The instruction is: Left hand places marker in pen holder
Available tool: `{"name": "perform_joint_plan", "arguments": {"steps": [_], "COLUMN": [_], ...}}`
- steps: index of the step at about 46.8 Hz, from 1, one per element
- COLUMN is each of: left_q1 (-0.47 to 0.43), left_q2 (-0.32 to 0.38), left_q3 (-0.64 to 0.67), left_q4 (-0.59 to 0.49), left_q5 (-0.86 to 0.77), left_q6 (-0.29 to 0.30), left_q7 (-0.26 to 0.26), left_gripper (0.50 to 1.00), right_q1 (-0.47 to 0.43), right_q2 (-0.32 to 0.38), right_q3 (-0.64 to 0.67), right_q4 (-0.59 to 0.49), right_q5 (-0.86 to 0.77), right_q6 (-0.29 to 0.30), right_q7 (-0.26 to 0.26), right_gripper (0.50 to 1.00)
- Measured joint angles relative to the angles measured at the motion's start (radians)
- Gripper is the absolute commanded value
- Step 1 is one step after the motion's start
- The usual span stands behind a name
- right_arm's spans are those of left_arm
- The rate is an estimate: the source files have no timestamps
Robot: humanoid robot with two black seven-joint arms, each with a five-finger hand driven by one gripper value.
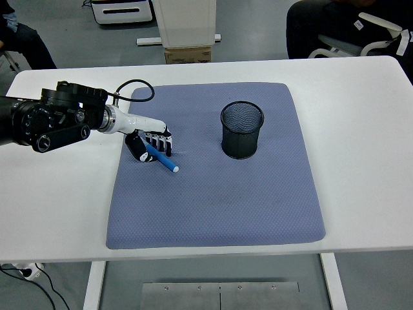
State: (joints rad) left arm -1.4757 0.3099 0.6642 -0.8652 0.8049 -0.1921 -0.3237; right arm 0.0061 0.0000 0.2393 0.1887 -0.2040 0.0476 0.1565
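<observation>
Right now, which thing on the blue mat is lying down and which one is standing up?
The blue marker lies slanted in the left hand. The black mesh pen holder stands upright, farther right.
</observation>
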Motion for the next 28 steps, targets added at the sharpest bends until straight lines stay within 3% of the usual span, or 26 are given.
{"name": "perform_joint_plan", "arguments": {"steps": [14, 28], "left_q1": [0.0, 0.0], "left_q2": [0.0, 0.0], "left_q3": [0.0, 0.0], "left_q4": [0.0, 0.0], "left_q5": [0.0, 0.001], "left_q6": [-0.001, -0.003], "left_q7": [0.0, 0.0], "left_gripper": [0.505, 0.5], "right_q1": [0.0, 0.0], "right_q2": [0.0, 0.0], "right_q3": [0.0, 0.0], "right_q4": [0.0, 0.0], "right_q5": [0.0, 0.0], "right_q6": [0.0, 0.0], "right_q7": [0.0, 0.0], "right_gripper": [1.0, 1.0]}}
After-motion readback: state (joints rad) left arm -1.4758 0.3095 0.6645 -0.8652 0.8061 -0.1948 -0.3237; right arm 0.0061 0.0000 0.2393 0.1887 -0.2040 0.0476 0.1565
